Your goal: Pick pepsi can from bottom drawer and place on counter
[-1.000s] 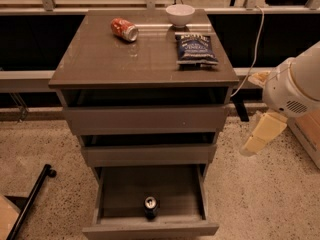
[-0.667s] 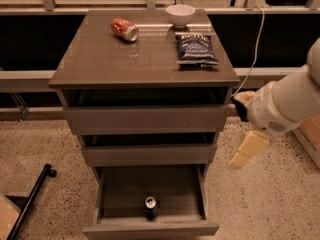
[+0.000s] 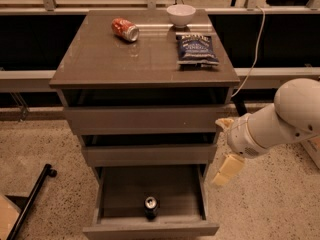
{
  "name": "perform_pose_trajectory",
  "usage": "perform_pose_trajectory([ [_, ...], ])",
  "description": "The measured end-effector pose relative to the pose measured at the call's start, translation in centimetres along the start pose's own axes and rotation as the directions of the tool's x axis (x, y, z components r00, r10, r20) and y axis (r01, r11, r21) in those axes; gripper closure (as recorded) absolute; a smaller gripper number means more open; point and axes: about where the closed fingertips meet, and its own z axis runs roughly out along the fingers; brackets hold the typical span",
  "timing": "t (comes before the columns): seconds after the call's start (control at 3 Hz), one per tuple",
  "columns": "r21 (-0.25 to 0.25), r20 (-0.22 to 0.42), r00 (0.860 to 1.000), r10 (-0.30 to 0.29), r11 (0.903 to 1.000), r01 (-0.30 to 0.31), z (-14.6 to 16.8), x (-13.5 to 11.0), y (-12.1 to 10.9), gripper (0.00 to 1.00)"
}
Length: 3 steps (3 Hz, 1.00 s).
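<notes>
While the small dark blue-black pepsi can with silver top stands upright near the front of the open grey-brown bottom drawer, the cream end effector, open and empty, hangs outside the drawer's side wall and should probably descend vertically, clearing the drawer above.

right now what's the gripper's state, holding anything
Cream gripper: open, holding nothing; beside the grey-brown bottom drawer, dark pepsi can lies inside.
</notes>
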Motion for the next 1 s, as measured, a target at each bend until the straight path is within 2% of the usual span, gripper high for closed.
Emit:
perform_pose_trajectory([
  [0.33,-0.009,-0.025,1.0,0.001,1.0,-0.001,1.4,-0.1,0.5,0.0],
  [0.67,-0.039,-0.01,1.0,0.017,0.9991,-0.018,6.4,0.5,1.8,0.0],
  [1.0,-0.049,0.003,0.999,0.039,0.998,-0.039,12.4,1.8,2.1,0.0],
])
